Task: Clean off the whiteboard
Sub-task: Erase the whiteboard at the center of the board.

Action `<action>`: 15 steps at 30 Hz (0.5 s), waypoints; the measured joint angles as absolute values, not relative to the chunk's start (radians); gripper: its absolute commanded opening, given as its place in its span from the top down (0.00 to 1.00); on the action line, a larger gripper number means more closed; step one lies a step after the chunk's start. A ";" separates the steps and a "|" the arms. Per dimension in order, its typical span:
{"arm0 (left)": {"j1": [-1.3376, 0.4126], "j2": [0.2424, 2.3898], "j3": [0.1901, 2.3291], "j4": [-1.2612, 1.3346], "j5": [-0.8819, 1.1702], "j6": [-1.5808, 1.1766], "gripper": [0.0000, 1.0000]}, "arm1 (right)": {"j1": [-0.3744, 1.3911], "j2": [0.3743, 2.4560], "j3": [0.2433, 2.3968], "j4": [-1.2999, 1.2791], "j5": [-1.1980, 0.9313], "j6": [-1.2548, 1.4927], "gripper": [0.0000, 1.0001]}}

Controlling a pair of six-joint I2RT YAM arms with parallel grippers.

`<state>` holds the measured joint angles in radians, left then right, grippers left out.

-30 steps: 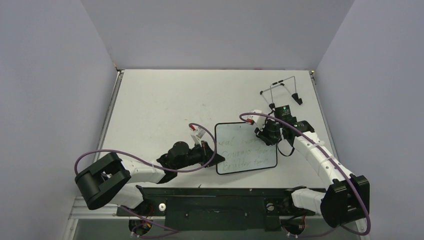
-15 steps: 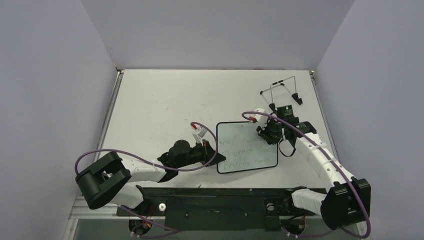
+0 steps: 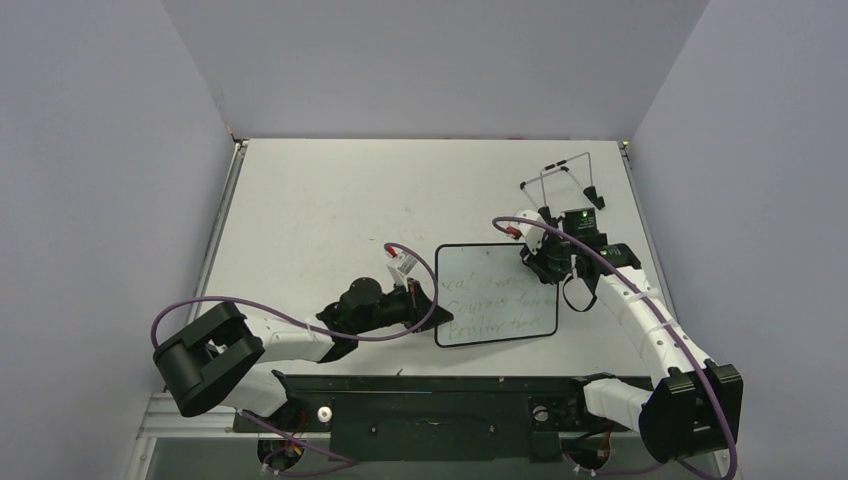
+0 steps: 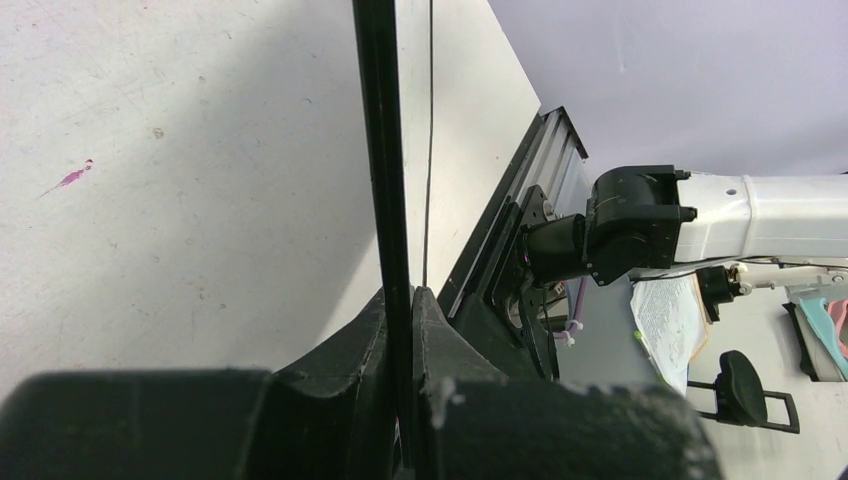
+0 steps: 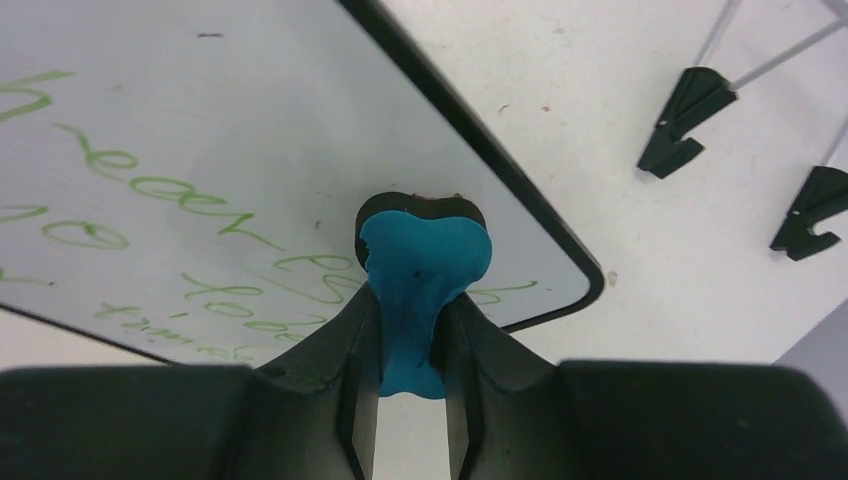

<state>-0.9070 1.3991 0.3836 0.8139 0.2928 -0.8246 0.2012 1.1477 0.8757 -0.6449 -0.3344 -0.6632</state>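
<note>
Pinching the blue eraser (image 5: 422, 262) by its narrow waist, the right gripper (image 5: 410, 300) has its two dark fingers drawn in tight on either side of it. The eraser's broad head sticks out past the fingertips. That head sits over the whiteboard (image 5: 200, 120), close to one rounded corner and just inside the thin black rim. Whether it presses on the surface or hovers just off it, I cannot tell. Loops of green handwriting run across the white surface beside the eraser.

The left gripper (image 4: 400, 300) is closed narrowly on the opposite edge of the whiteboard (image 4: 378, 150). In the left wrist view the board appears edge-on as a thin black line running straight out from between the fingers.

From above, the whiteboard (image 3: 495, 295) is held up above the table (image 3: 320, 200) toward its near right part. It has the left gripper (image 3: 425, 305) at its left edge and the right gripper (image 3: 540, 262) at its far right corner. Several lines of green writing cover most of it.

Beyond the right gripper, a wire stand (image 3: 565, 185) rests near the table's far right corner, apart from the board. Two of its black feet (image 5: 690, 115) show in the right wrist view.
</note>
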 measured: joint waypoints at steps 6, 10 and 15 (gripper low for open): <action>-0.907 1.400 0.393 0.804 0.306 -0.819 1.00 | 0.208 1.148 0.885 -0.758 -0.439 -0.772 1.00; -0.905 1.407 0.394 0.810 0.307 -0.822 1.00 | 0.208 1.148 0.884 -0.733 -0.392 -0.731 1.00; -0.902 1.419 0.393 0.822 0.316 -0.823 1.00 | 0.203 1.148 0.885 -0.759 -0.395 -0.781 1.00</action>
<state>-0.9016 1.4193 0.3935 0.8215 0.3157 -0.8234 0.2028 1.1477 0.8848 -0.7586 -0.3946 -0.7811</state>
